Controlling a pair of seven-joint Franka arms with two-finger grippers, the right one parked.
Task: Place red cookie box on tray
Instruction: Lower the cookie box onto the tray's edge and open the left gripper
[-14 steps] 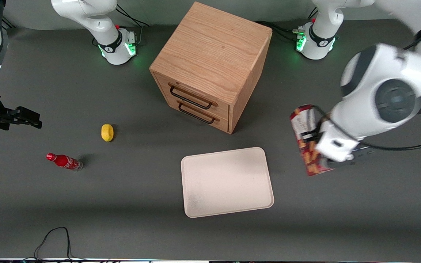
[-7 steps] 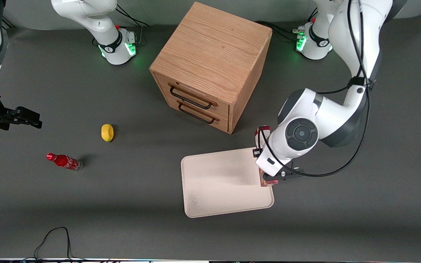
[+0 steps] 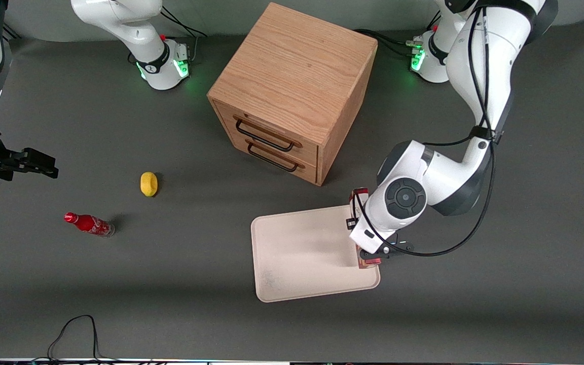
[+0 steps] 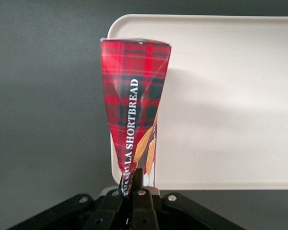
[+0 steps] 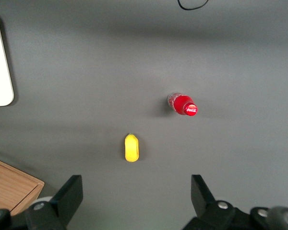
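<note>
The red cookie box [image 4: 134, 103], a tartan carton printed "SHORTBREAD", hangs narrow side up with my gripper [image 4: 133, 181] shut on its near end. Its lower end is over the rim of the cream tray [image 4: 230, 96] at the working arm's end; whether it touches the tray I cannot tell. In the front view the wrist covers most of the box [image 3: 360, 194], leaving only red ends showing above the tray [image 3: 302, 253]. The gripper [image 3: 378, 250] sits over that same tray edge.
A wooden two-drawer cabinet [image 3: 292, 91] stands farther from the front camera than the tray. A yellow lemon-like object [image 3: 148, 183] and a small red cola bottle [image 3: 89, 223] lie toward the parked arm's end. A black cable [image 3: 74, 329] loops near the table's front edge.
The arm swung in from the working arm's end of the table, carrying the box to the tray's edge. Over the last half second it shifted only slightly, toward the tray.
</note>
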